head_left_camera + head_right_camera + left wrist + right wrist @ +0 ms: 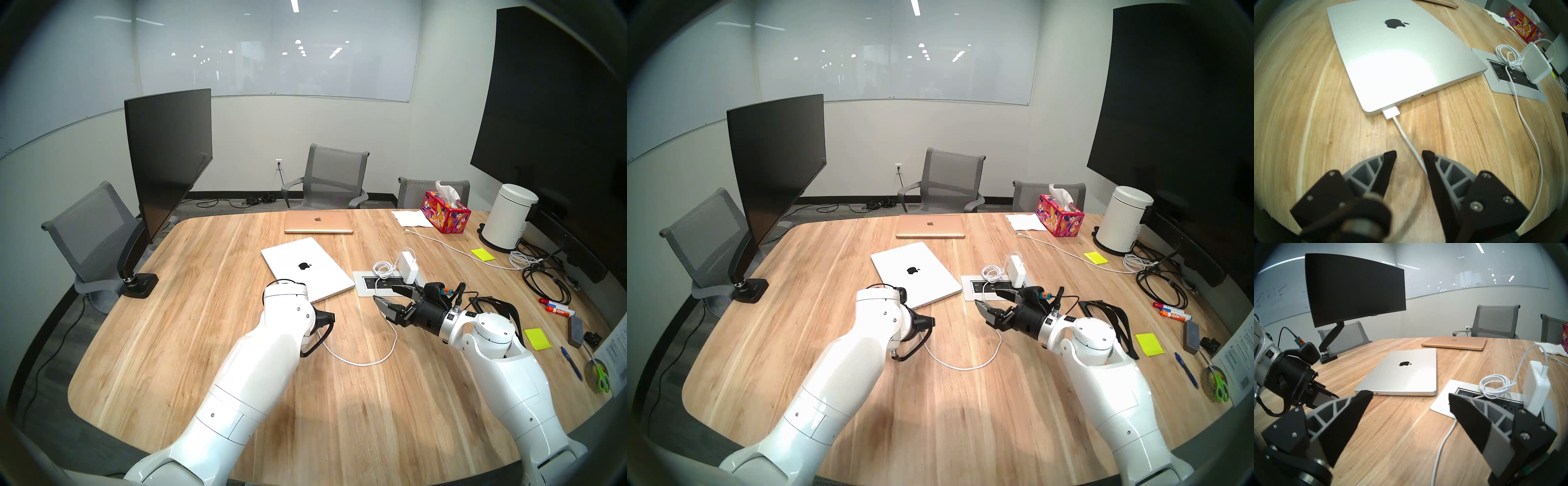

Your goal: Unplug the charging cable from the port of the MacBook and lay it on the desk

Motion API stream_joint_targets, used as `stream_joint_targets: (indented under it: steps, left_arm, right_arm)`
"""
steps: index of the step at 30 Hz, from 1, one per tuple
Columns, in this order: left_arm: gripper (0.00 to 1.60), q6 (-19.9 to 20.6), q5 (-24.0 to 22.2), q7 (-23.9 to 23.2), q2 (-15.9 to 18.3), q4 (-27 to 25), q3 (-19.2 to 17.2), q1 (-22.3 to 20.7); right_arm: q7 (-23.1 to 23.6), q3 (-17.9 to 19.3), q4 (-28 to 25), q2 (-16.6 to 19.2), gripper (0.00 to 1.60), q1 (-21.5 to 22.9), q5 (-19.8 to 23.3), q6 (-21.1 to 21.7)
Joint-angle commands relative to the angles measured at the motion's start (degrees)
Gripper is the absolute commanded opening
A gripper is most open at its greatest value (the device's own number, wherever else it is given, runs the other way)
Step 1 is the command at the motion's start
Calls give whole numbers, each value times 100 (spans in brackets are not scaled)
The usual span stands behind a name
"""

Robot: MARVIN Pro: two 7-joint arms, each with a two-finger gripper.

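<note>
- The left gripper [1409, 155] hovers low over the desk [1466, 135], fingers spread, with the charging cable [1407, 137] running between them.
- Just ahead, its plug sits in the MacBook [1390, 59] port.
- Farther right, the right gripper [390, 293] gapes, empty, beside the power brick [409, 266].

Head views look down; both low wrist views share the MacBook [1400, 56].

Right hand [990, 301] open; MacBook [915, 275] closed

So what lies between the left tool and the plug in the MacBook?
In the left wrist view, only the cable on bare desk runs from the plug back between the open left tool.
</note>
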Motion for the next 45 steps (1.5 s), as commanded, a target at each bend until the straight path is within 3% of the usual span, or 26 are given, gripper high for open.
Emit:
stream_joint_targets:
  steps: [1, 13, 14, 17, 18, 19, 20, 45]
  left_arm:
    - [87, -13, -8, 605, -51, -42, 50, -43]
    - [83, -13, 11, 607, -83, 110, 107, -55]
    - [68, -13, 20, 597, -87, 119, 107, -56]
    - [68, -13, 24, 589, -89, 133, 112, -60]
    - [11, -13, 8, 619, -94, 142, 116, -66]
    - [11, -13, 22, 579, -86, 126, 119, -64]
    - [0, -13, 5, 608, -87, 118, 123, -66]
    - [0, -13, -99, 629, 62, -334, 7, -26]
  right_arm:
    - [-5, 30, -79, 14, 160, 50, 9, 6]
    - [-5, 31, -80, 14, 160, 50, 9, 6]
    - [-5, 31, -80, 14, 160, 50, 8, 7]
    - [-5, 31, -80, 14, 160, 50, 8, 7]
    - [-5, 31, -80, 14, 160, 50, 8, 7]
    - [-5, 31, -80, 13, 160, 50, 8, 7]
    - [-5, 31, -80, 13, 160, 50, 8, 6]
    - [-4, 32, -79, 12, 160, 50, 7, 6]
